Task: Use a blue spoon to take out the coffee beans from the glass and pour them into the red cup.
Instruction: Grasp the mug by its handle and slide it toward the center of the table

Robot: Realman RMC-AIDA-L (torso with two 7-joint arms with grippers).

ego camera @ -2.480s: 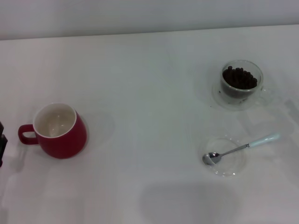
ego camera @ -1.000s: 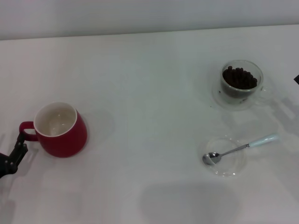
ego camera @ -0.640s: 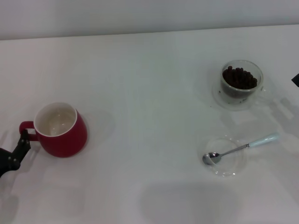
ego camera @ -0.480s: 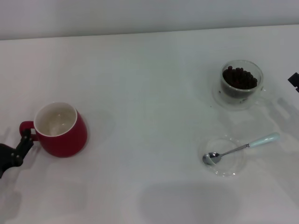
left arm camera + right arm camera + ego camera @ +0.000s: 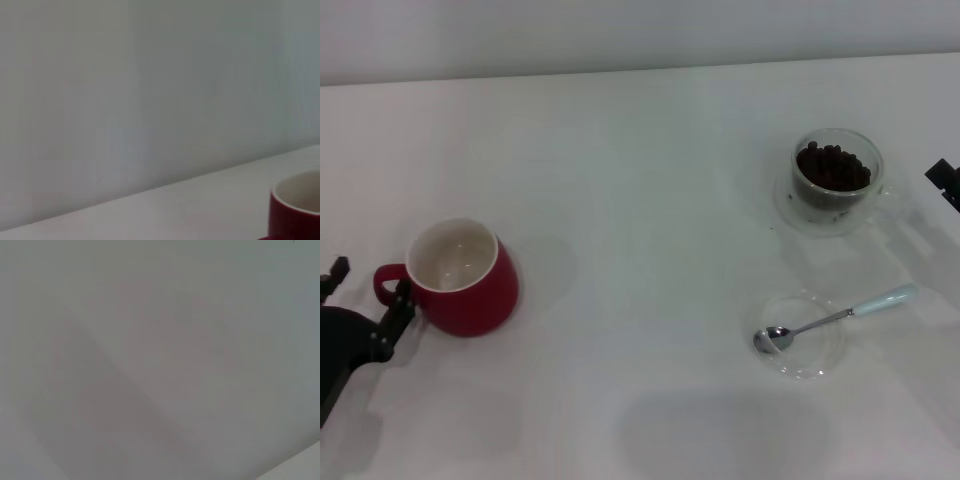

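Observation:
The red cup [image 5: 465, 278] stands at the left of the table, its loop handle [image 5: 387, 284] pointing toward my left gripper [image 5: 370, 282]. That gripper is open, with one finger on each side of the handle. In the left wrist view a part of the red cup [image 5: 297, 209] shows at the edge. The glass [image 5: 837, 172] on its clear saucer holds a heap of coffee beans [image 5: 834, 165] at the far right. The blue spoon [image 5: 832, 320] lies nearer, its metal bowl resting in a flat clear dish [image 5: 817, 357]. Only a dark tip of my right gripper [image 5: 945, 182] shows, beside the glass at the right edge.
The white table [image 5: 640, 200] runs back to a pale wall. The right wrist view shows only a plain pale surface.
My left gripper has come in from the lower left up to the cup's handle, and the red cup has shifted a little to the right. The right gripper has edged into view.

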